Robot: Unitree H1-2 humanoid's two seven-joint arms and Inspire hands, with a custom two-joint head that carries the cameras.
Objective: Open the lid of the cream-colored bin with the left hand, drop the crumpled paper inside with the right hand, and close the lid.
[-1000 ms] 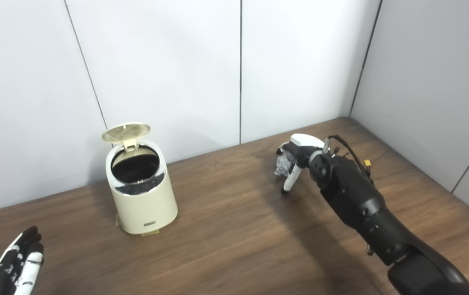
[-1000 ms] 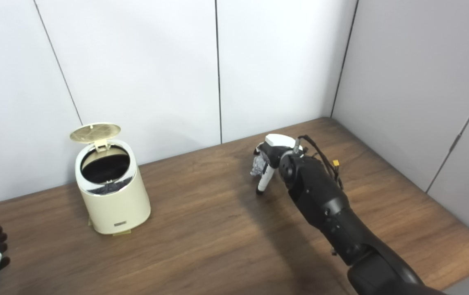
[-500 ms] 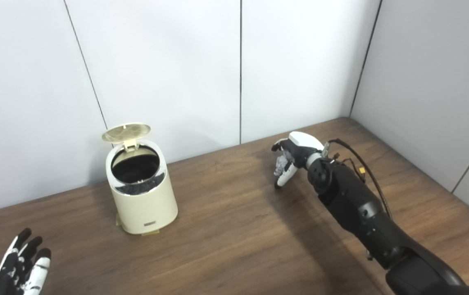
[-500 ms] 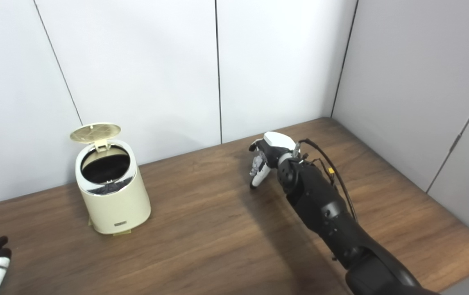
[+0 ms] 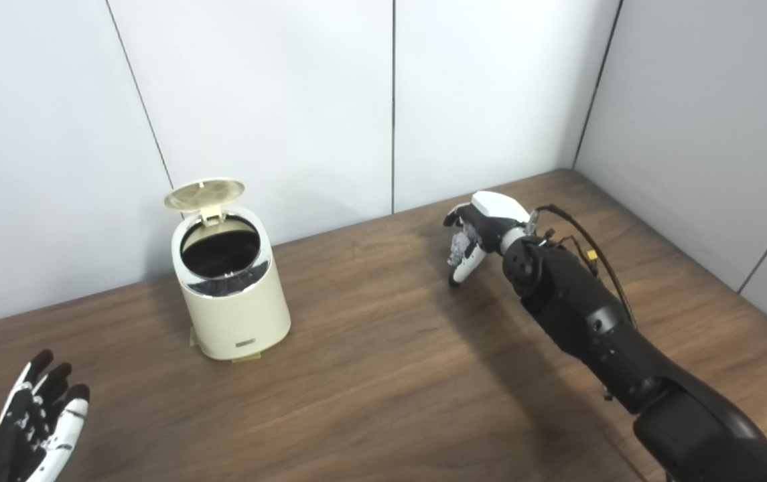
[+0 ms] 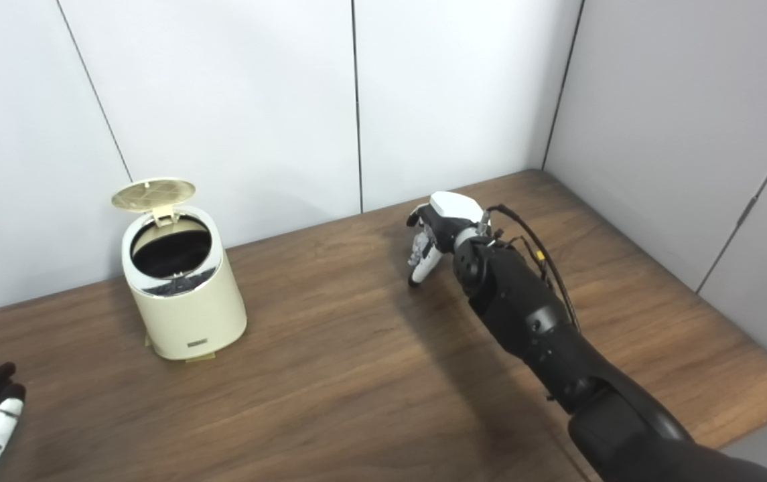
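Wide open tabletop [image 5: 383, 395] here: bare wood runs all the way between the bin [image 5: 232, 301] on the left and the right hand [image 5: 473, 234] over toward the far right. Walls close off the back edge and the right side, meeting in the far right corner just beyond that hand. The table's right edge and near right corner show in the right eye view, well clear of everything.

The bin stands upright near the back wall, well apart from both hands. Its lid [image 5: 204, 194] is tipped up and back on its hinge, so the dark mouth lies fully exposed from above and from the right.

The right hand hangs above the table, palm facing left toward the bin, fingers curled down and in around the paper [image 5: 458, 245]. That grey-white crumpled wad sits tucked inside the grasp, partly hidden by the fingers, with one white fingertip pointing down toward the wood. Held, then, and off the table as far as one can see. The black forearm [image 5: 577, 314] stretches back to the lower right corner, thin wires looping beside the wrist.

The left hand [image 5: 31, 428] waits at the lower left corner, palm showing, fingers spread apart, holding nothing, with a clear stretch of table between it and the bin.

There is a small dark label [image 5: 244, 344] low on the bin's front, too small to read.
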